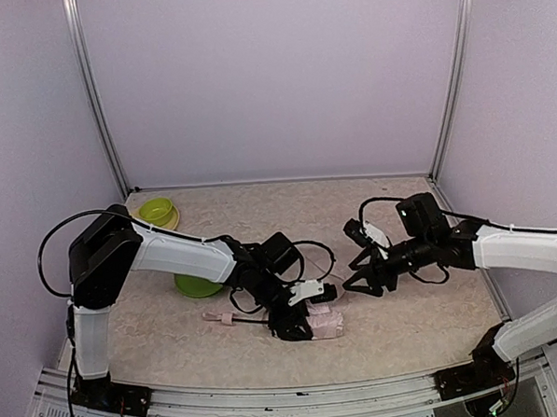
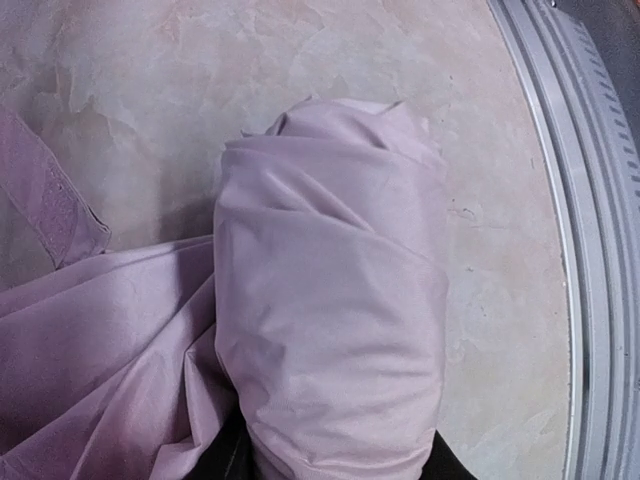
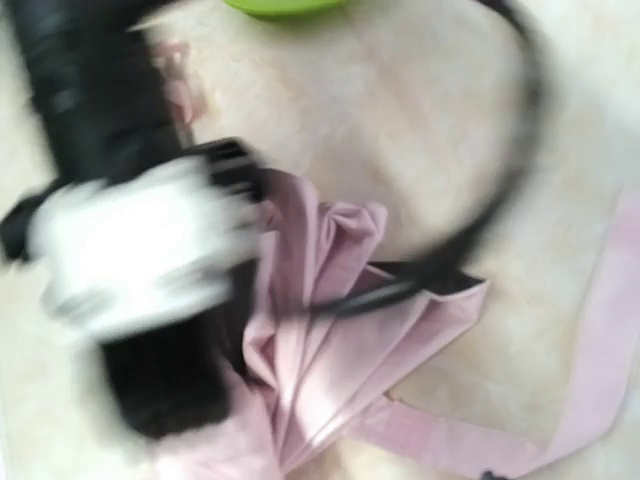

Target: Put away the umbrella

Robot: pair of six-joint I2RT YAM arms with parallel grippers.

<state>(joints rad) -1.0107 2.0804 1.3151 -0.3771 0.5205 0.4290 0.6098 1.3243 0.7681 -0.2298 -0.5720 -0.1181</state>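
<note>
The left fingers (image 1: 294,326) pinch the rolled pale pink umbrella (image 1: 328,326), which lies on the mottled beige worktop (image 1: 407,337) near its front edge. The right fingers (image 1: 361,283) hang spread just beside it, pale lilac walls (image 1: 272,78) enclosing all.

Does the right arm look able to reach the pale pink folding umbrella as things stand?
Probably yes: the right gripper hangs close beside the pale pink folding umbrella, nothing between them, though the left gripper sits on its bundled fabric.
</note>
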